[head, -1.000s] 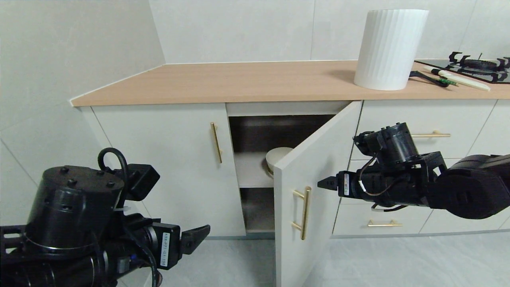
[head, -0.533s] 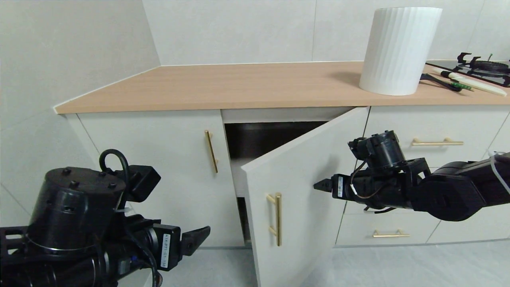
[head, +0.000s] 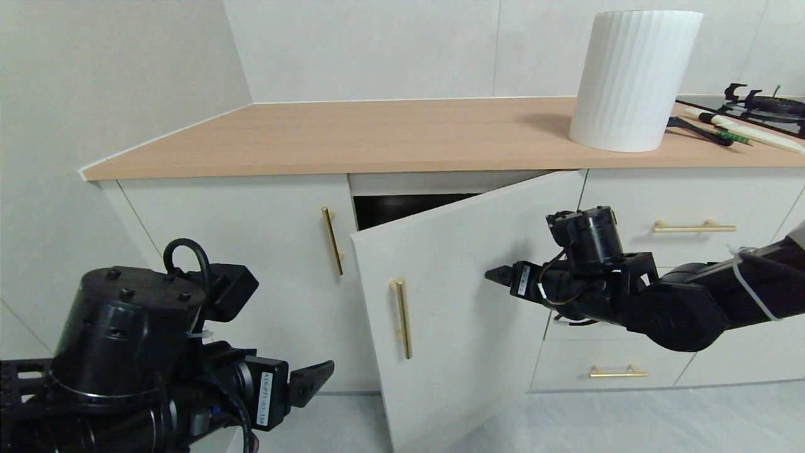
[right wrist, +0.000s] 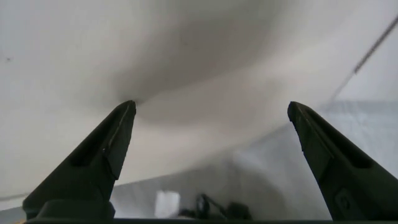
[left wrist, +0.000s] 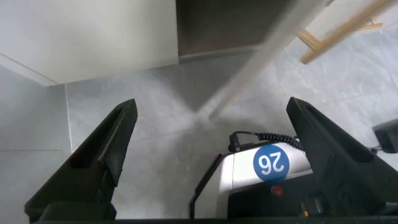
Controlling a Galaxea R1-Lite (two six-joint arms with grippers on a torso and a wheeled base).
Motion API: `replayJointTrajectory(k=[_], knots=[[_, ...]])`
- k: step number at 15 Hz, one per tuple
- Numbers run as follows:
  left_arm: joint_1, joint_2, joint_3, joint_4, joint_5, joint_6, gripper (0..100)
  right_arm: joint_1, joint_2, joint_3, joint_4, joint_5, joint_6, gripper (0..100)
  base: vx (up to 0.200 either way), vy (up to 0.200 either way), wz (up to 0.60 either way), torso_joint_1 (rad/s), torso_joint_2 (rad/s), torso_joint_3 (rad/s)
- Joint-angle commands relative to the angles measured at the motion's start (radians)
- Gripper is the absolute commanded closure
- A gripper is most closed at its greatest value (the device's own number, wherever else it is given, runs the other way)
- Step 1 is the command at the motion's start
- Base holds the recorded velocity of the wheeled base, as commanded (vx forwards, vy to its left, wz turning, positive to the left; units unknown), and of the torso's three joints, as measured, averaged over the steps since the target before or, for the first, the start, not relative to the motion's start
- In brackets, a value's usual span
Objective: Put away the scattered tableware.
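The right gripper [head: 495, 275] has its two black fingers spread wide with nothing between them. Its tips are at the face of the flat white cabinet door [head: 465, 283], about mid-height, though firm contact cannot be told. Beyond the tips, toward the door's free edge, runs the slim upright brass bar handle [head: 400, 318], and above that edge a dark wedge of cabinet opening [head: 409, 204] shows the door is ajar. The step looks like pushing it shut. That would go best with a steady press that follows the door's arc, placed closer to the handle side for leverage and eased off before the door slams. Up and to the right of the gripper, a few long utensils [head: 723, 129] lie on the pale wooden worktop [head: 377, 132] beside a tall white ribbed cylinder [head: 632, 78]. Anything inside the cabinet is hidden. The left gripper [head: 314, 377] hangs low on the far side, also spread and empty.
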Motion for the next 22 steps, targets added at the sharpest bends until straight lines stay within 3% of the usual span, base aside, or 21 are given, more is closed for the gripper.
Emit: replayJointTrajectory(k=[1, 7, 22], knots=[[0.0, 0.002, 0.0, 0.0, 0.001, 0.0, 0, -0.002, 0.051, -0.027, -0.031, -0.04, 0.02, 0, 0.0, 0.0, 0.0, 0.0, 0.0, 0.0], [0.0, 0.002, 0.0, 0.0, 0.001, 0.0, 0, -0.028, 0.143, -0.087, -0.171, -0.166, 0.042, 0, 0.0, 0.0, 0.0, 0.0, 0.0, 0.0], [0.0, 0.003, 0.0, -0.002, 0.001, 0.0, 0, -0.05, 0.256, -0.211, -0.218, -0.352, 0.04, 0, 0.0, 0.0, 0.0, 0.0, 0.0, 0.0]])
